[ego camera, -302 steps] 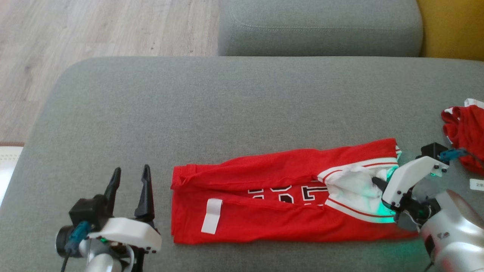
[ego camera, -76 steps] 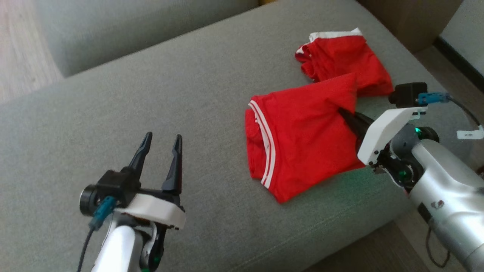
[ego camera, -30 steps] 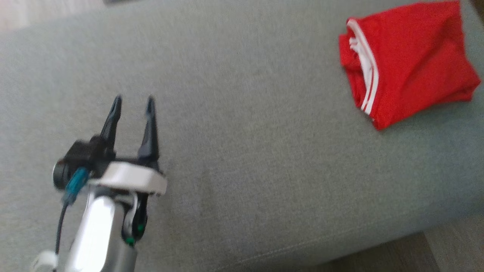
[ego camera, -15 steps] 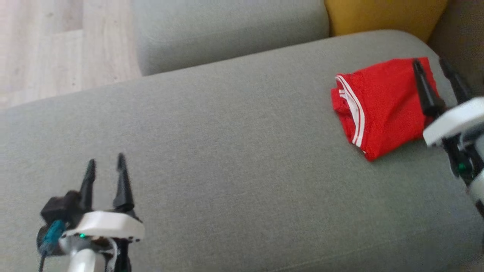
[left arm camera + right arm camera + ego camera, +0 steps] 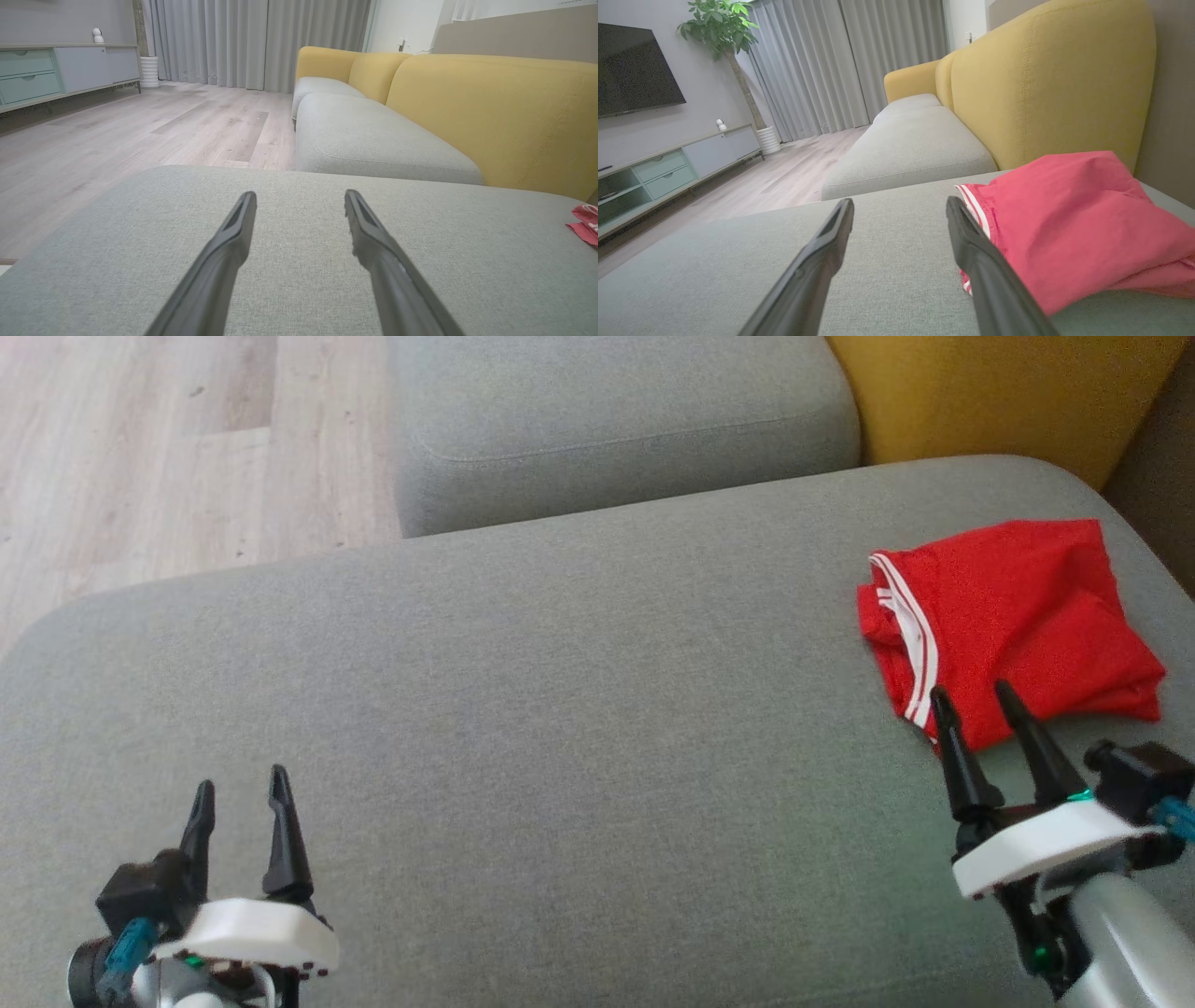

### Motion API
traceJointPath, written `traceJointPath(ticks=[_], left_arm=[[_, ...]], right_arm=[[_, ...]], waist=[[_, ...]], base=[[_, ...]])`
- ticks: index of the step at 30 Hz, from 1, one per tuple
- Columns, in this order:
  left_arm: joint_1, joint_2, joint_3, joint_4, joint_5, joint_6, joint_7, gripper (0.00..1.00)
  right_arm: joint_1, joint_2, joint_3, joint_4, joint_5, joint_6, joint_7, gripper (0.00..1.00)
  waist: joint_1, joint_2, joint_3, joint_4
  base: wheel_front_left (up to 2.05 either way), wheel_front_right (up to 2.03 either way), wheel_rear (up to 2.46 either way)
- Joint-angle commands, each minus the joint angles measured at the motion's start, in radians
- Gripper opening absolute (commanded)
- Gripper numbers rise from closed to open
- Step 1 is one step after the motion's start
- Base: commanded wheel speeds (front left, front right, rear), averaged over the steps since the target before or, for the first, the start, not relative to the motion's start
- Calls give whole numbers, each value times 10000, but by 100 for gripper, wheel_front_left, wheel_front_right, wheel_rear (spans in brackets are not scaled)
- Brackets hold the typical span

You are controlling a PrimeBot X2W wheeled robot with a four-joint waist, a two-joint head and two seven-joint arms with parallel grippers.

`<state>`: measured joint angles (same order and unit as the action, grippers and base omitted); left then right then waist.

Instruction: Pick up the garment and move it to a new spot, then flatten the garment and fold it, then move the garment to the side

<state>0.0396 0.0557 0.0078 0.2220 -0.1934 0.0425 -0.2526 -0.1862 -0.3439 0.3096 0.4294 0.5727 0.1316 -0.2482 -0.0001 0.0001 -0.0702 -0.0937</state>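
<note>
Right tool (image 5: pixel 971 689) now at garment's (image 5: pixel 1018 607) near edge

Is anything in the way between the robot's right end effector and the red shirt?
No, nothing visible stands between them. The right end effector is open, with its fingertips right at the near edge of the folded red jersey, which lies on the grey sofa cushion.

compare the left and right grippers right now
The left gripper hangs over bare grey cushion; the right gripper reaches the near edge of the red garment. The left gripper's fingers point straight up the head view; the right gripper's lean leftward. Both are open, holding nothing.
</note>
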Motion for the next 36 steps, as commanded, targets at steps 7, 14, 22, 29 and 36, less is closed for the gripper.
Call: traceJointPath(ticks=[7, 14, 22, 29, 36], left_arm=[[-369, 1, 306, -238, 232, -188, -91, 100], [-501, -37, 213, -136, 351, -253, -91, 100], [74, -114, 26, 665, 89, -272, 134, 0], [-28, -111, 106, 662, -722, -354, 364, 0], [-83, -107, 128, 601, -1541, -437, 530, 0]], right_arm=[[262, 569, -386, -657, -880, -9, -135, 100], [445, 966, -510, -777, -1296, -9, -135, 100], [925, 1251, -578, -105, -1193, -2, 63, 0], [917, 1346, -785, -203, -535, -2, 265, 0], [910, 1441, -993, -303, 120, -3, 468, 0]], waist=[[1, -1, -68, 223], [1, -1, 22, 299], [1, -1, 52, 298], [1, -1, 90, 335], [1, -1, 129, 371]], base=[[0, 0, 0], [0, 0, 0], [0, 0, 0], [0, 0, 0], [0, 0, 0]])
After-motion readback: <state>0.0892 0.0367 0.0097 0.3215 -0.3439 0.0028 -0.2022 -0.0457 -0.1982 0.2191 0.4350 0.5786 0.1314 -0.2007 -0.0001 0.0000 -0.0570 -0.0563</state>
